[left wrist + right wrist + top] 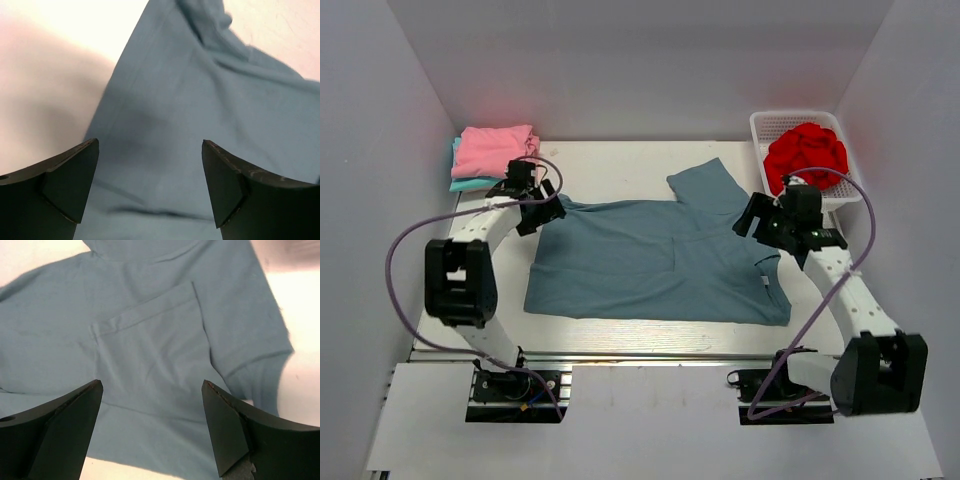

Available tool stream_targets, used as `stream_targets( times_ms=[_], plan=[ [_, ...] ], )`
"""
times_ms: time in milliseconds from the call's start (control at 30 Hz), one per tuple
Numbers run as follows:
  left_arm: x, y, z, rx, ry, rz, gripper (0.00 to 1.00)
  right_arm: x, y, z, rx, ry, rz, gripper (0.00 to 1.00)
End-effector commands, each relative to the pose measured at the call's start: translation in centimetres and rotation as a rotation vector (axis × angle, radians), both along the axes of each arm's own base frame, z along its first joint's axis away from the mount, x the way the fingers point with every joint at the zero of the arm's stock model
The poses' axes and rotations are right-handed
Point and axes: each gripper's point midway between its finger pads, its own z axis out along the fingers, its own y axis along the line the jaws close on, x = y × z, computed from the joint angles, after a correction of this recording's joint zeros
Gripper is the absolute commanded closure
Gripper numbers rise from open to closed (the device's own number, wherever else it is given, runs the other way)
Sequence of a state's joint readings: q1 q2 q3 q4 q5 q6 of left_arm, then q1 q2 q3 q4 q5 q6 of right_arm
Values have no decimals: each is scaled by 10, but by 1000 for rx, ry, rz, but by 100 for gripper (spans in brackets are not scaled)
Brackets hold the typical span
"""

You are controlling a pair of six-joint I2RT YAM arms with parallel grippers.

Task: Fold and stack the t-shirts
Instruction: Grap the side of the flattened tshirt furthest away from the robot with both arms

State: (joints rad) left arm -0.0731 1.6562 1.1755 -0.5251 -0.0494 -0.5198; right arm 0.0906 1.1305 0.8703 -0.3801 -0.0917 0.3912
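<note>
Blue-grey tee (650, 265) is spread out flat on the table (620, 160), near sleeve folded over on top, mostly smooth. One sleeve (705, 180) sticks out from its far edge; its far-left corner is drawn out to a point with some rumpling there. Left gripper (150, 145) hangs over that far-left corner, jaws apart, nothing between them. In the left wrist view there is only cloth below the two fingers (70, 182), with bare tabletop just off the tee's left edge. The fingertips are not touching the fabric. Right gripper (152, 385) is over the tee's right end, jaws also wide apart and holding nothing. The right wrist view looks down on the folded-in sleeve, with the neck opening to the right of it. The fingertips aren't touching the cloth there either. Pink tee (495, 148) is folded and sits on top of a teal tee (468, 184), which shows only as a thin edge under it. That stack is behind and to the left of the blue-grey tee, just past the left gripper and not touching the blue-grey cloth. Red tee (807, 155) is bunched up inside a white mesh basket (765, 125), behind and to the right of the blue-grey tee, close behind the right wrist.
</note>
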Motion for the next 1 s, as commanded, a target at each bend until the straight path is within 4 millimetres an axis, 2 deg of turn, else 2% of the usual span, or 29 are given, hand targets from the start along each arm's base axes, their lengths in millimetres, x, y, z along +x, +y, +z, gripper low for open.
stream_targets(
  times_ms=[0, 33, 67, 100, 133, 200, 267, 300, 333, 400, 467, 533, 600, 667, 700, 767, 800, 833, 867, 900, 933, 967],
  plan=[
    [39, -3, 14, 35, -89, -91, 8, 25, 14, 7, -30, -43, 76, 14],
    [52, -5, 22, 32, -119, -105, 10, 30, 17, -9, -34, 7, 82, 14],
    [60, -7, 21, 34, -129, -122, 10, 41, 22, 3, -36, -27, 96, 14],
    [68, -7, 8, 43, -116, -134, 11, 46, 25, 6, -38, -35, 101, 15],
    [81, -13, 15, 57, -149, -179, 12, 51, 27, -6, -43, 1, 107, 15],
    [99, -13, 6, 74, -143, -201, 14, 64, 32, 1, -57, -19, 114, 17],
    [107, -19, -3, 88, -140, -230, 14, 72, 32, -4, -81, -5, 98, 17],
    [112, -17, -5, 99, -144, -221, 14, 77, 32, 0, -84, -15, 93, 17],
    [113, -21, -19, 109, -125, -246, 17, 79, 34, -1, -83, -13, 99, 17],
    [119, -17, -24, 131, -120, -229, 18, 87, 38, 0, -81, -15, 110, 17],
    [119, -17, -38, 154, -94, -235, 24, 92, 43, -2, -74, -13, 116, 17],
    [123, -14, -40, 172, -101, -220, 25, 96, 46, 0, -73, -26, 118, 18],
    [127, -13, -51, 173, -97, -207, 31, 99, 50, -2, -73, -33, 126, 18],
    [129, -18, -54, 172, -105, -201, 32, 104, 56, -1, -86, -37, 146, 18],
    [130, -18, -56, 172, -109, -201, 32, 108, 57, -9, -101, -20, 157, 18],
    [132, -15, -64, 183, -97, -182, 32, 117, 59, -6, -139, -29, 157, 18],
    [132, -15, -66, 184, -89, -182, 35, 123, 54, -23, -176, 6, 136, 18],
    [134, -12, -63, 197, -90, -172, 35, 135, 56, -8, -200, -30, 128, 18],
    [138, -8, -64, 215, -92, -157, 35, 137, 54, -12, -224, -13, 116, 18],
    [137, -8, -70, 216, -71, -159, 35, 148, 52, -20, -251, 4, 114, 18],
    [138, -6, -72, 225, -60, -154, 35, 156, 55, -13, -253, -13, 113, 18],
    [144, -4, -65, 237, -68, -144, 35, 159, 54, -24, -269, 13, 104, 18]
  ],
)
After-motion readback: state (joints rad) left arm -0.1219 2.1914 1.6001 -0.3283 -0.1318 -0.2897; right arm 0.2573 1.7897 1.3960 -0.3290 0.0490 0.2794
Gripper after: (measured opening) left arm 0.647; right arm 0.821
